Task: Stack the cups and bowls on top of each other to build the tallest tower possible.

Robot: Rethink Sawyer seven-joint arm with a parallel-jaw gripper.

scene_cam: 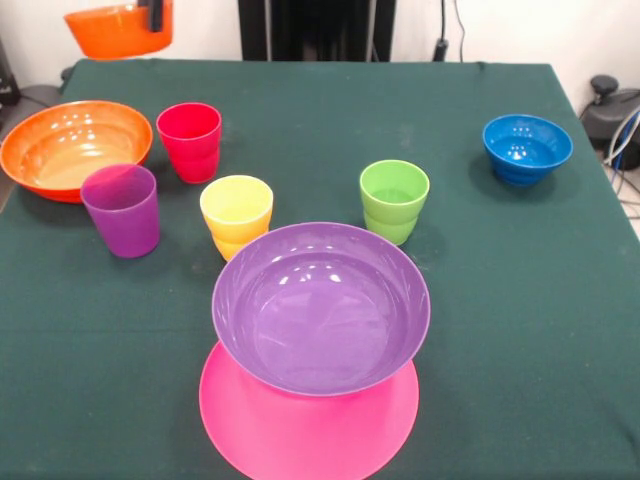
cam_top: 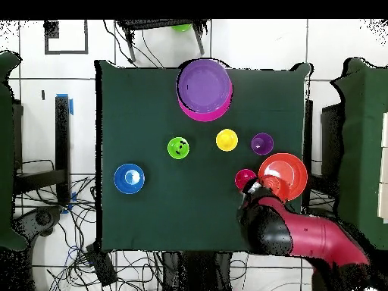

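Note:
A medium purple bowl [scene_cam: 320, 305] sits upright on the upturned pink bowl [scene_cam: 308, 430], forming the tower at the near edge; from overhead, the purple bowl [cam_top: 204, 83] covers most of the pink bowl [cam_top: 198, 115]. My gripper [scene_cam: 152, 14] is shut on the rim of the small orange bowl [scene_cam: 118, 30], held in the air at the far left, behind the large orange bowl [scene_cam: 75, 148]. The red cup [scene_cam: 190, 140], purple cup [scene_cam: 122, 208], yellow cup [scene_cam: 237, 213] and green cup [scene_cam: 394, 198] stand upright and apart. A blue bowl [scene_cam: 527, 148] sits far right.
In the overhead view the red arm [cam_top: 311, 239] reaches in from the bottom right, over the edge of the large orange bowl [cam_top: 289, 168] and beside the red cup [cam_top: 245, 179]. A light green thing [cam_top: 182, 28] lies off the table.

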